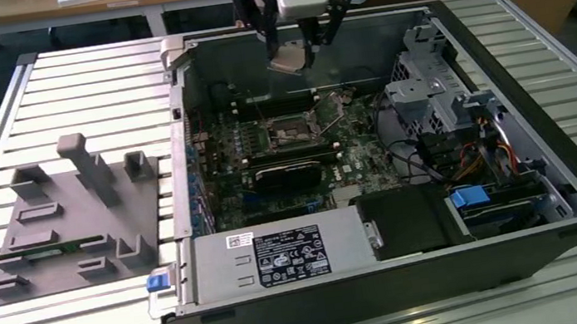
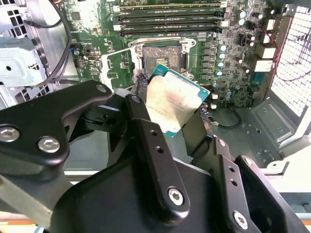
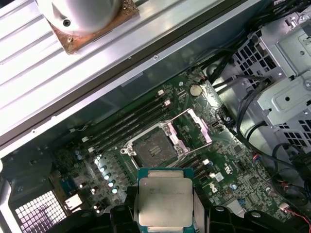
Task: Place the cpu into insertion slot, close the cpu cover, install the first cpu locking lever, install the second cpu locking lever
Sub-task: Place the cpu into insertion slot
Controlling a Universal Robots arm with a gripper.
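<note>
My gripper (image 1: 297, 54) hangs above the open computer case, near its far wall, shut on the cpu (image 1: 288, 64). The cpu (image 2: 172, 103) is a flat square chip with a pale metal top, pinched by its edges between the two black fingers (image 2: 140, 104) and held tilted. In the first wrist view the cpu (image 3: 165, 200) sits above and short of the insertion slot (image 3: 153, 148), not touching it. The insertion slot (image 1: 291, 134) (image 2: 163, 57) lies bare on the green motherboard. The cpu cover (image 3: 199, 127) (image 2: 118, 65) stands swung open beside it.
Long black memory slots (image 2: 170, 18) flank the socket. A black card (image 1: 284, 176), a grey power supply box (image 1: 278, 257) and a metal drive cage (image 1: 436, 96) with cables crowd the case. A grey fixture tray (image 1: 72, 216) lies on the slatted table at the exterior view's left.
</note>
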